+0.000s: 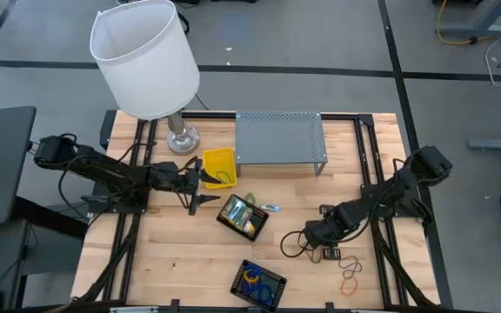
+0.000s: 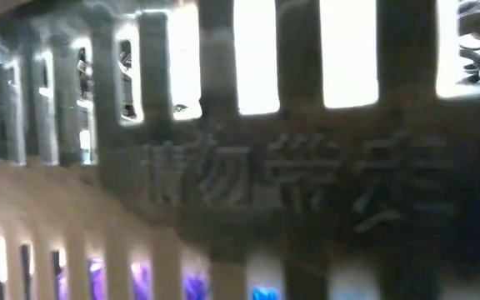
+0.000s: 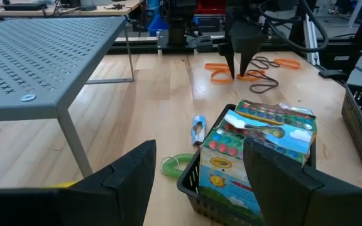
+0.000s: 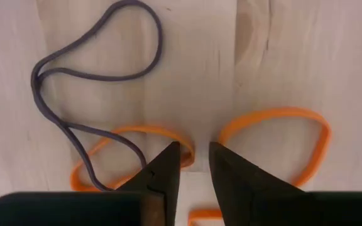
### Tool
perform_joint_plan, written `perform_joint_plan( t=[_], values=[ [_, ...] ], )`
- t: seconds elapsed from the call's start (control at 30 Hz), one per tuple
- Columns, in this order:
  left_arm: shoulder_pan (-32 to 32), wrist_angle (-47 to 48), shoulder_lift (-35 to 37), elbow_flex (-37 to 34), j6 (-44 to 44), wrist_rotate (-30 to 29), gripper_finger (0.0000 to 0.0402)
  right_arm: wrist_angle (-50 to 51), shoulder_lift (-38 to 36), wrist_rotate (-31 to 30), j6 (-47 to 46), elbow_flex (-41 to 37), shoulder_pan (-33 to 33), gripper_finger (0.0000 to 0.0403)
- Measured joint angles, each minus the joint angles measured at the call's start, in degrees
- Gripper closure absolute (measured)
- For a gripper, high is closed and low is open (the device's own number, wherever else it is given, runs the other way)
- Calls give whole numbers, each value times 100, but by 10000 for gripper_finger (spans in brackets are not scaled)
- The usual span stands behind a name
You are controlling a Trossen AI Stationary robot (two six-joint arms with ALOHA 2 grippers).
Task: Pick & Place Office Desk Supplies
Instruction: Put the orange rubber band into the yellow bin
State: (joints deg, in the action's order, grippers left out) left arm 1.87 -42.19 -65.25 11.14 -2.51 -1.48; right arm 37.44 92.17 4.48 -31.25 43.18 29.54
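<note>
In the right wrist view my right gripper (image 4: 194,152) points straight down at the table. Its fingers are open by a narrow gap, one on each side of the end of an orange rubber band (image 4: 131,133). A purple band (image 4: 93,69) runs beside one finger, and a second orange band (image 4: 275,141) lies flat next to it. In the high view this gripper (image 1: 320,242) is at the right near part of the table. My left gripper (image 1: 200,180) hovers open by the yellow bin (image 1: 218,167). Crayon boxes (image 3: 256,150) stand in a small black tray (image 1: 243,217). My right gripper comes from above, pointing down, with the orange band's rounded end (image 4: 187,150) between its fingertips. The band lies flat on the wood. I cannot tell whether the fingers touch it.
A grey perforated shelf (image 1: 279,137) and a lamp with a white shade (image 1: 146,56) stand at the far side. A black basket (image 1: 257,284) sits at the near edge. More bands (image 1: 350,280) lie near right, and a green coil (image 3: 176,164) is by the tray. A basket wall blocks the low view.
</note>
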Motion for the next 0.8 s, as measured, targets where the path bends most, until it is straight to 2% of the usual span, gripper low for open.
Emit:
perform_joint_plan(
  t=[0.2,0.5,0.8],
  values=[
    [0,0,0,2,40,0,157,113,1,-135,168,112,95,393],
    [2,-67,0,2,58,0,157,447,34,-593,346,1035,206,401],
    [2,-396,0,2,51,44,157,495,26,-2089,831,2063,113,402]
  ],
)
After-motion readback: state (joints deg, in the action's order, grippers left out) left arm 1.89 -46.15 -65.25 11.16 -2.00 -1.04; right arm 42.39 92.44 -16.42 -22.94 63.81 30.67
